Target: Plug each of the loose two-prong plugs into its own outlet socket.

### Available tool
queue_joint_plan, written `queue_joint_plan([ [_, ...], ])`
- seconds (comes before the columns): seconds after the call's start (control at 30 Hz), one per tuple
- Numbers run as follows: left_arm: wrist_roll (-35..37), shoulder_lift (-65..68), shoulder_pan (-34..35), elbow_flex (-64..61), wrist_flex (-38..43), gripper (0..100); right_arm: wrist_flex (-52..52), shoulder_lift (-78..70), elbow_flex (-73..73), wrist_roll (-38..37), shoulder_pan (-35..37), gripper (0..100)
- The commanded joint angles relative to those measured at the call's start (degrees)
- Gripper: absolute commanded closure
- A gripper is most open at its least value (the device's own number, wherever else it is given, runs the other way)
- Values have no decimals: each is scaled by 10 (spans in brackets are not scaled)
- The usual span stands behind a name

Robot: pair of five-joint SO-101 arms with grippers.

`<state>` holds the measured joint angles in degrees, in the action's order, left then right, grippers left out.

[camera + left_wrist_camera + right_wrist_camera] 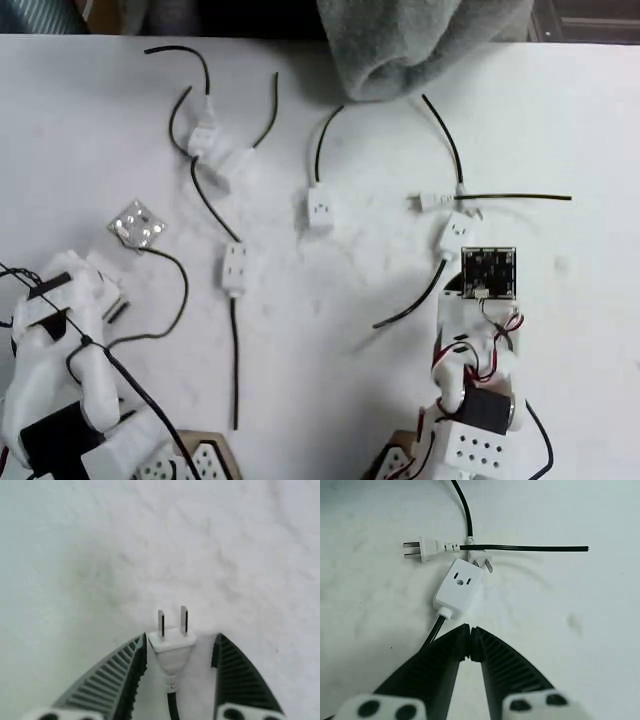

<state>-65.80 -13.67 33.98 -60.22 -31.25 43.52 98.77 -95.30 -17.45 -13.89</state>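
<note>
A white two-prong plug (172, 644) lies on the table between the fingers of my left gripper (180, 639), prongs pointing away from it. The gripper is open; one finger (131, 670) lies against the plug and the other stands apart. My right gripper (471, 636) is shut with nothing in it, just short of a white outlet socket (459, 582). Beyond that socket lie two loose plugs (427, 549) (481, 560) on black cords. In the high view this socket (455, 235) and a plug (430, 202) sit ahead of the right arm (478, 340).
More white sockets on black cords lie mid-table (320, 208) (233, 266) and at the back left (205, 135). A small shiny square board (135, 225) with a black cable sits ahead of the left arm (55, 330). A grey cloth (410, 45) covers the back edge.
</note>
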Motion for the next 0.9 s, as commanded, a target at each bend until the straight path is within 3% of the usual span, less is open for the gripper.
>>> queue_joint_plan([
  [0.0, -7, 10, 3, -11, -18, 787, -13, 2, 3, -4, 3, 978],
  [0.27, -8, 10, 0, -7, -40, 963, -13, 2, 3, -4, 3, 978],
  [0.63, 0, 4, 3, 24, -45, 973, -13, 2, 3, -4, 3, 978],
  [0.87, 70, 4, 40, 125, -44, 973, -14, 2, 3, -4, 3, 978],
])
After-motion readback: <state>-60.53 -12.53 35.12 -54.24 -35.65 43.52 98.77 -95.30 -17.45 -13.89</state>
